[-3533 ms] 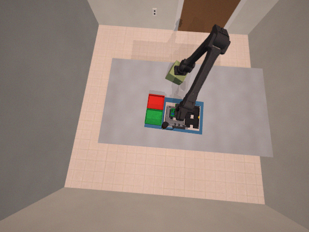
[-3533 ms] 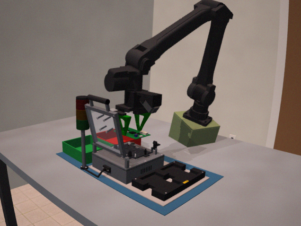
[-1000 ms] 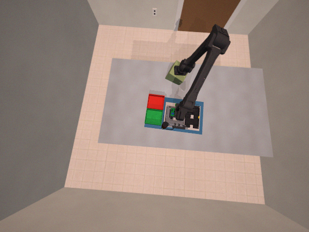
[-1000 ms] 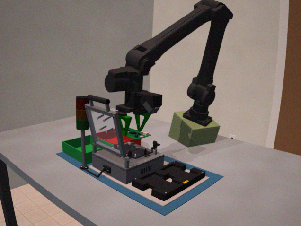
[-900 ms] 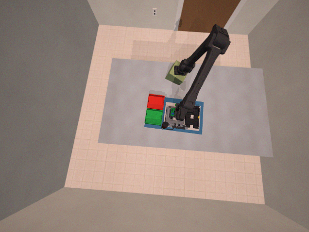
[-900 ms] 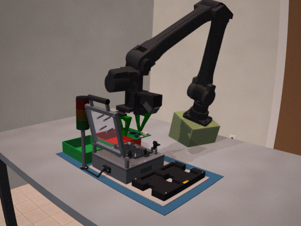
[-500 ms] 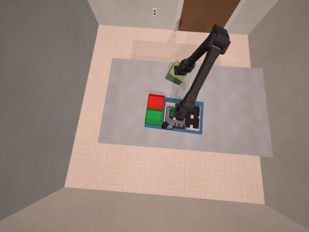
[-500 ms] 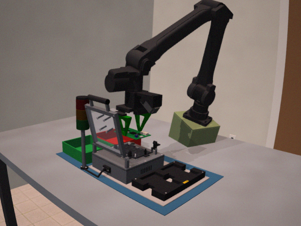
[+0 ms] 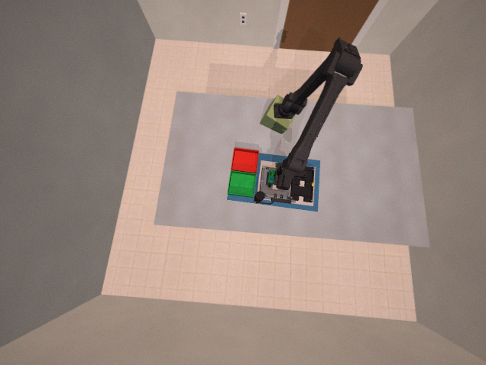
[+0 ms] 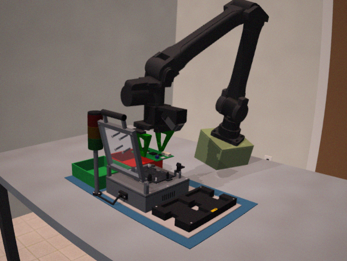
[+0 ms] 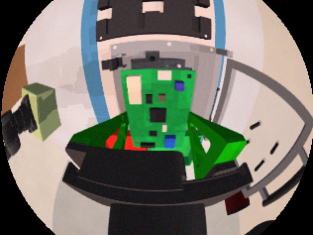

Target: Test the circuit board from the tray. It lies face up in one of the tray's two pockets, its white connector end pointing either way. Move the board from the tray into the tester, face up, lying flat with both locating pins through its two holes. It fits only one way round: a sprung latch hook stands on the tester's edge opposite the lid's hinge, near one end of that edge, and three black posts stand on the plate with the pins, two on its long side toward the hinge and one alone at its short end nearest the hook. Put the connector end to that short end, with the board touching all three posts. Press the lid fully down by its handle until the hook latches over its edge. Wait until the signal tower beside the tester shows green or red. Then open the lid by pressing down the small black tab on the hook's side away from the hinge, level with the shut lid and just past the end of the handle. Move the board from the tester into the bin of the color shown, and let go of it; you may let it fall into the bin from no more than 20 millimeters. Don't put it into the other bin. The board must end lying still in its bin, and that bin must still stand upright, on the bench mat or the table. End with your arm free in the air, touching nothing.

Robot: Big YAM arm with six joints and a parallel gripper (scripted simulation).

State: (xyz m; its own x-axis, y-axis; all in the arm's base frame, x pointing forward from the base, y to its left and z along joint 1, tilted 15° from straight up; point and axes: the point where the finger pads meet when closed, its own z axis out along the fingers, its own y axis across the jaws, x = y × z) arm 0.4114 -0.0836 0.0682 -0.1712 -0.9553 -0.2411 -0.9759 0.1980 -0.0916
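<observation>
My gripper (image 10: pixel 153 148), with green fingers, is shut on the green circuit board (image 10: pixel 155 154) and holds it level, above the tester's plate (image 10: pixel 156 175). The board also shows in the wrist view (image 11: pixel 157 111), with its white connector end (image 10: pixel 166 153) pointing toward the tray. The tester (image 10: pixel 147 186) stands with its clear lid (image 10: pixel 119 147) raised and its black handle (image 10: pixel 113 114) on top. The latch hook (image 10: pixel 178 167) stands at the tester's far corner. The signal tower (image 10: pixel 94 130) shows no bright light. The black tray (image 10: pixel 195 207) lies empty.
The red bin (image 9: pixel 244 159) and the green bin (image 9: pixel 241 183) stand side by side left of the tester on the blue mat (image 10: pixel 224 221). The arm's olive base block (image 10: pixel 222 149) sits behind on the table. A black cable (image 10: pixel 112 199) runs from the tower's foot to the tester.
</observation>
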